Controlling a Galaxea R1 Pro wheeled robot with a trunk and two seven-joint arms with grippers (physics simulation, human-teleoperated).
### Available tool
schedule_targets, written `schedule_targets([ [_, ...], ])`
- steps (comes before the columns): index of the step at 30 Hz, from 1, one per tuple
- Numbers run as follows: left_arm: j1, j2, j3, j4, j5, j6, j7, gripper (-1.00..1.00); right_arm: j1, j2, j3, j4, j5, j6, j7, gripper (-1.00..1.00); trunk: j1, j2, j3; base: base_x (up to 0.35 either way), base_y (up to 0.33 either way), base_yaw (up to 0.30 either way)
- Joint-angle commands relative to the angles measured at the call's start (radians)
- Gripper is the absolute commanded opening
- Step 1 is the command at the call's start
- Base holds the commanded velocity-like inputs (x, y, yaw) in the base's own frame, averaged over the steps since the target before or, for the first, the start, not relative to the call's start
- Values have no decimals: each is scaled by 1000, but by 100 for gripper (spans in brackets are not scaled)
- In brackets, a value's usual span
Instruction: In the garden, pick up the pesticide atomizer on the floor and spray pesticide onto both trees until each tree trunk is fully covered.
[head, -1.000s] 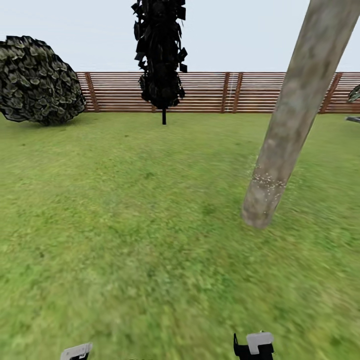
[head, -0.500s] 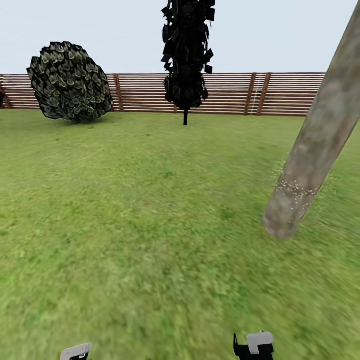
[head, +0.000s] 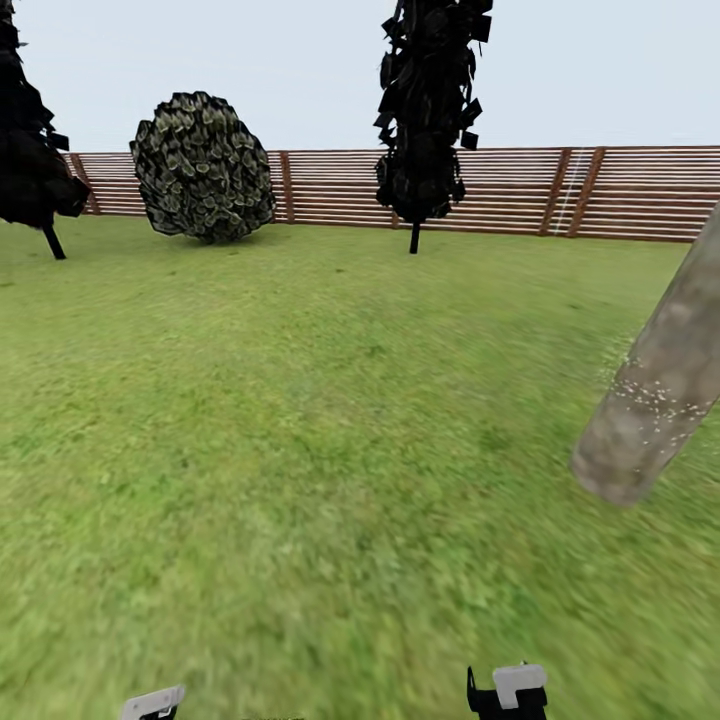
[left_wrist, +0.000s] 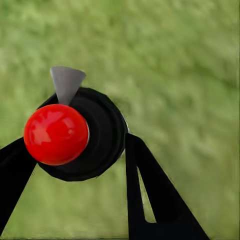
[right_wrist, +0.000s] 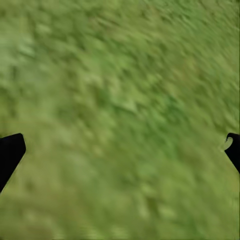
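Left claw clamped on atomizer; right claw apart, empty. Speckled trunk at right edge, apparently partly sprayed; second tree pending.

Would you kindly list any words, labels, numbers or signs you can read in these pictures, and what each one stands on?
None: no text, number or sign can be read in any view.
The atomizer held in the left gripper shows a black body and a red knob, with no label.
The fence and the tree trunk carry no writing.
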Motion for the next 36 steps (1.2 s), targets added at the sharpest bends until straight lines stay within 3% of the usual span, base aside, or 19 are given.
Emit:
schedule_targets([
  [1,-1,0,5,1,2,-3,-4,-100,0,0,-4,1,10,-1,-7,100,0,0,0,0,0,278],
  [14,-1,-2,5,1,3,-3,-3,-100,0,0,-4,1,11,-1,-7,100,0,0,4,-261,111,278],
  [30,-1,0,8,1,3,-2,-3,-100,0,0,-4,1,11,-1,-7,100,0,0,9,-15,4,277],
  [36,-1,0,63,1,3,-2,-3,-100,0,0,-4,1,11,-1,-7,100,0,0,10,0,0,277],
])
